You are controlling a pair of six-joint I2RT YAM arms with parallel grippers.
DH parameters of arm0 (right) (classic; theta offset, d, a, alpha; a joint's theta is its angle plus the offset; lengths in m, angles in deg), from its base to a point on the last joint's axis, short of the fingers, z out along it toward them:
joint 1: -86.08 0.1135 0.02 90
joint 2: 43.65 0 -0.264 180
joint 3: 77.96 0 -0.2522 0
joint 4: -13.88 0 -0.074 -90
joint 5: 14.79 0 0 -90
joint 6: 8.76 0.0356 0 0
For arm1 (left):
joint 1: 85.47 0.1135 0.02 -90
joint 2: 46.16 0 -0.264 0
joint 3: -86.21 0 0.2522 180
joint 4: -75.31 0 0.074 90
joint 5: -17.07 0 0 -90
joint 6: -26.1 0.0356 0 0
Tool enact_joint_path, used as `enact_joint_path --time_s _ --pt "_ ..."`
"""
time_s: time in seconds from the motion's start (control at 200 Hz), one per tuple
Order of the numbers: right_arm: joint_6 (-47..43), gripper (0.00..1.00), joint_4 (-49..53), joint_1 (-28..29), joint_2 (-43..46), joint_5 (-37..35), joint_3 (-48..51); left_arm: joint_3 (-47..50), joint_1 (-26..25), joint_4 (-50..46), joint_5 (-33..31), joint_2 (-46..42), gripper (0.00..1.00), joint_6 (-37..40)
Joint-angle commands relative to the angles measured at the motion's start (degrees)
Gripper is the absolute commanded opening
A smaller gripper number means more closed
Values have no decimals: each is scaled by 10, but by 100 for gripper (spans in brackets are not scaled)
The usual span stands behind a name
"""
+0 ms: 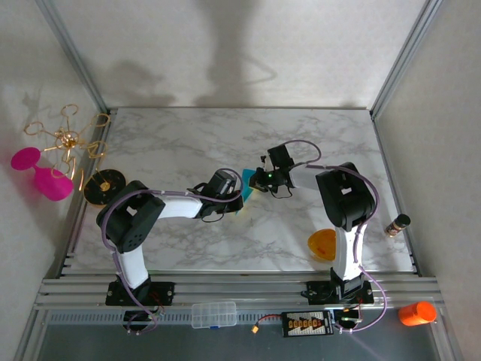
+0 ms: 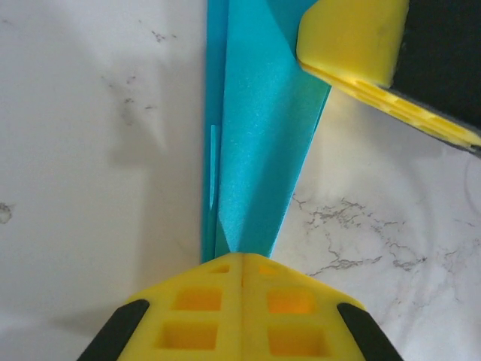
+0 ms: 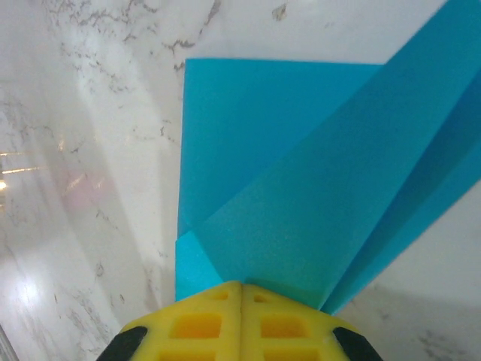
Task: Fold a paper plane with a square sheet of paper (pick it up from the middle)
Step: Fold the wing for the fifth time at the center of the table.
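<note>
The teal-blue paper (image 1: 247,180) is folded into a narrow pointed paper plane shape with creased flaps and sits between both grippers at mid-table. My left gripper (image 1: 238,203) is shut on its narrow end; in the left wrist view the paper (image 2: 259,150) runs straight out from the closed yellow fingertips (image 2: 242,259). My right gripper (image 1: 253,184) is shut on the wider end, where layered flaps (image 3: 301,165) fan out from its closed tips (image 3: 241,286). One of the right gripper's yellow fingers (image 2: 353,37) shows at the top of the left wrist view.
A small orange bowl (image 1: 322,244) stands near the right arm's base. A pink wine glass, a gold wire stand (image 1: 66,138) and a black disc (image 1: 104,186) lie at the table's left edge. A small brown bottle (image 1: 397,223) stands at the right edge.
</note>
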Motion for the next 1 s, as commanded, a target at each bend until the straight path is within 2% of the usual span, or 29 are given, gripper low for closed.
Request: enact_joint_path --time_s 0.0,0.2,0.451,0.571,0.676,0.806,0.996 --pt "-24 7 -2 -36 -24 -76 -18 25 1 -104 -10 27 0 11" --pt "-20 7 -5 -30 -24 -54 -3 7 2 -118 -9 10 0 18" --pt "22 7 -20 20 27 -38 70 -42 7 -89 1 -57 0 9" --pt "65 7 -44 32 44 -31 104 -39 9 -63 5 -39 0 -9" --pt "86 7 -65 34 56 -29 121 -36 9 -32 33 -15 0 -26" --pt "90 7 -65 35 59 -31 123 -37 10 0 66 9 0 -41" --pt "81 7 -56 35 57 -36 120 -25 12 4 66 26 0 -47"
